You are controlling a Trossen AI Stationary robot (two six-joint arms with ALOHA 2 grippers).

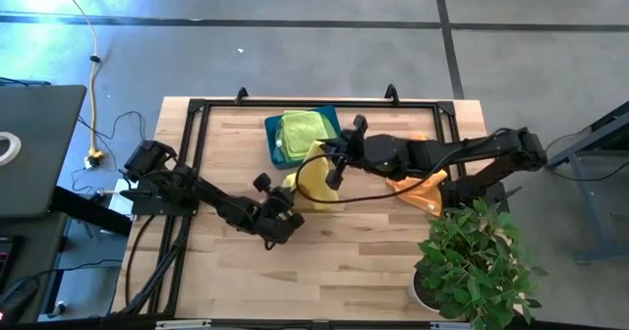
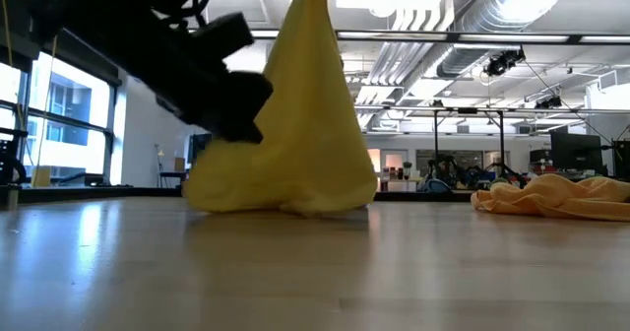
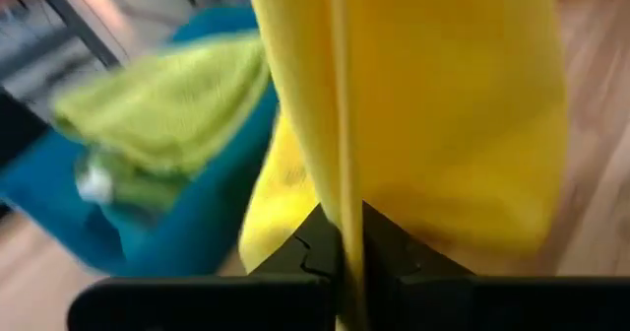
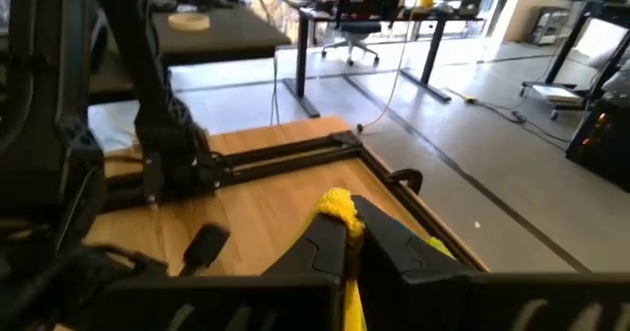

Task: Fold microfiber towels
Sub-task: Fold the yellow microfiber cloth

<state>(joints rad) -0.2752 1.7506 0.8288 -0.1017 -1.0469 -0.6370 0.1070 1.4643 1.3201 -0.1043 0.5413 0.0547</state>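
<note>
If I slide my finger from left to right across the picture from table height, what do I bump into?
Dark left robot arm → soft yellow microfiber towel hanging up in a cone shape with its bottom on the wooden table → crumpled orange microfiber towel lying flat on the table.

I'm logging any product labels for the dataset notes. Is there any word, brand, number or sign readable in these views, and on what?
None can be read.
Yellow towel, held up by both grippers: no tag or print shows.
Lime green towel in the teal bin: a small white patch in the left wrist view, too blurred to read.
Orange towel: no label shows.
Room behind the table, in the low view: nothing readable.
</note>
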